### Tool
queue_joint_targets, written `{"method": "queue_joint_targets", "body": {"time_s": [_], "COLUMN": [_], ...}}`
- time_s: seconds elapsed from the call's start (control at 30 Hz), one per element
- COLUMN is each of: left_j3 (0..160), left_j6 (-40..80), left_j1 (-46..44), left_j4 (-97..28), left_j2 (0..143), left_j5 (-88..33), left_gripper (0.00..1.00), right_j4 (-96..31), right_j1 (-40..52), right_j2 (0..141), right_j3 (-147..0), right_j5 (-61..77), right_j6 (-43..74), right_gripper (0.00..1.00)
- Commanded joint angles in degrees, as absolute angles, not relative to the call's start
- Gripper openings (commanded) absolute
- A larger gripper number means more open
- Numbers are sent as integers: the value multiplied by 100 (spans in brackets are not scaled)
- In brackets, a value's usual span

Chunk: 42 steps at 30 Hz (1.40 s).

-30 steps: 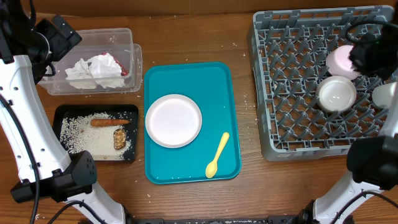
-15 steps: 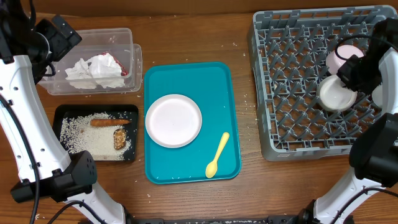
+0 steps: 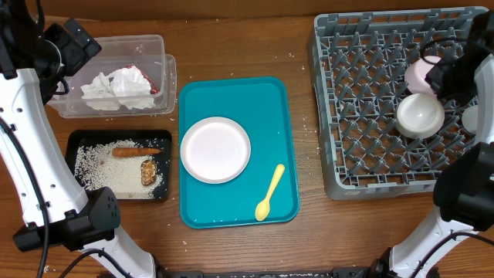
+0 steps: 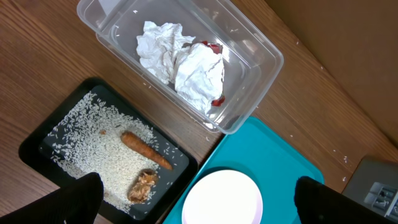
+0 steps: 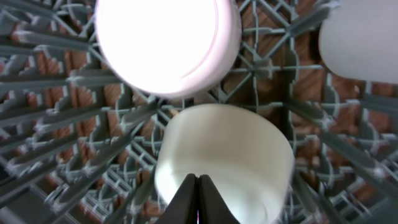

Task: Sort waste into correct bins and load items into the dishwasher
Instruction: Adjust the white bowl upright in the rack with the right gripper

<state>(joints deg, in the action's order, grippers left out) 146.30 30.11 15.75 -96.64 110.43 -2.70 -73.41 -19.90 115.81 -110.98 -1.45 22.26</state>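
Observation:
The clear tub (image 3: pixel 166 66) holds the crumpled napkin (image 3: pixel 120 86) and red wrapper (image 3: pixel 152 89); both also show in the left wrist view (image 4: pixel 186 68). The black tray (image 3: pixel 73 143) holds rice crumbs (image 3: pixel 100 166), the carrot stick (image 3: pixel 135 152) and the brown chunk (image 3: pixel 147 173). The plate (image 3: pixel 215 149) and yellow spoon (image 3: pixel 269 192) lie on the teal tray. The grey rack (image 3: pixel 363 100) holds a pinkish bowl (image 5: pixel 165 43), a white bowl (image 5: pixel 224 162) and the cup (image 5: pixel 364 43). My right gripper (image 5: pixel 198 199) is shut, empty, just above the white bowl. My left gripper (image 4: pixel 202 202) is open and empty, high above the clear tub.
The teal tray (image 3: pixel 270 108) lies mid-table between the bins and the rack. Crumbs are scattered on the wooden table around the tray. The rack's upright pegs surround the bowls. A cardboard wall runs along the table's far edge.
My right arm swung left and down over the bowls in the rack, then drew back a little to the right. The left arm has not moved.

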Motion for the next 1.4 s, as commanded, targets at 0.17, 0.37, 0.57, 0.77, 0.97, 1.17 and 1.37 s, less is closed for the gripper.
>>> {"method": "queue_joint_targets", "body": {"time_s": [0.17,0.37,0.57,0.77,0.97,1.17,1.37], "left_j3": [14641,14641,14641,14641,14641,14641,14641], "left_j6": [3087,3087,3087,3087,3087,3087,3087], "left_j1": [1535,1535,1535,1535,1535,1535,1535], "left_j4": [-9668,-9668,-9668,-9668,-9668,-9668,-9668], "left_j2": [11061,11061,11061,11061,11061,11061,11061], "left_j5": [-191,-191,-191,-191,-191,-191,-191], "left_gripper": [100,100,100,100,100,100,100], "right_j4": [-8060,-7564,-7529,-7483,-7607,-8204,-8385], "right_j1": [-1997,-2001,-2005,-2112,-2493,-2523,-1859], "right_j2": [11568,11638,11797,11896,11891,11723,10995], "right_j3": [-11209,-10683,-10683,-10685,-10713,-11236,-11974], "right_j5": [5,-183,-255,-663,-891,-410,1774], "right_j6": [2014,2095,2121,2191,2370,2405,1621], "right_gripper": [4,4,4,4,4,4,4]}}
